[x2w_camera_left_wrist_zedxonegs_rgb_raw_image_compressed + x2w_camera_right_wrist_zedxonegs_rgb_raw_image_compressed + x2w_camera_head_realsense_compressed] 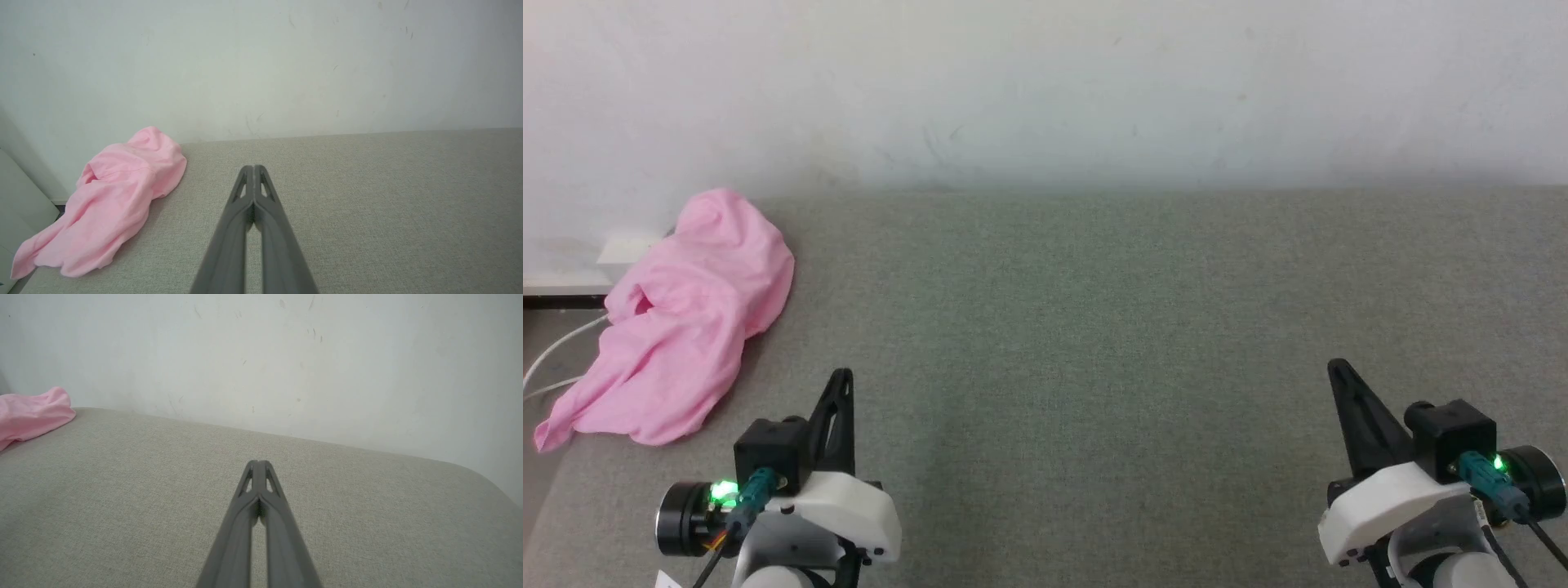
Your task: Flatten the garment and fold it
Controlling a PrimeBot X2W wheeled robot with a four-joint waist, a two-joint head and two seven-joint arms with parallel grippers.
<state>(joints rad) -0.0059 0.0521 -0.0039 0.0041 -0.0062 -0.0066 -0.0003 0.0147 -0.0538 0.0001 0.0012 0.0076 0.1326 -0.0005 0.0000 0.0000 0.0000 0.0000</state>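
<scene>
Left gripper (841, 377): head view, 7 o'clock; dark jaws pressed together tip to tip, pointing toward 12 o'clock; right gripper (1337, 369): head view, 5 o'clock; jaws likewise pressed together, tips leaning toward 11 o'clock.

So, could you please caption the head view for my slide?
Crumpled pink garment at grey surface's left edge; both jaws shut, empty.

The grey woven-cloth table (1094, 327) lies flat and open from 11 through 3 o'clock, right up to the plain white wall (1045, 82), which bars the way at 12. At 10 o'clock the crumpled light pink thin-cloth garment (686, 318) heaps at the table's left edge against the wall, its low end trailing toward 9.
</scene>
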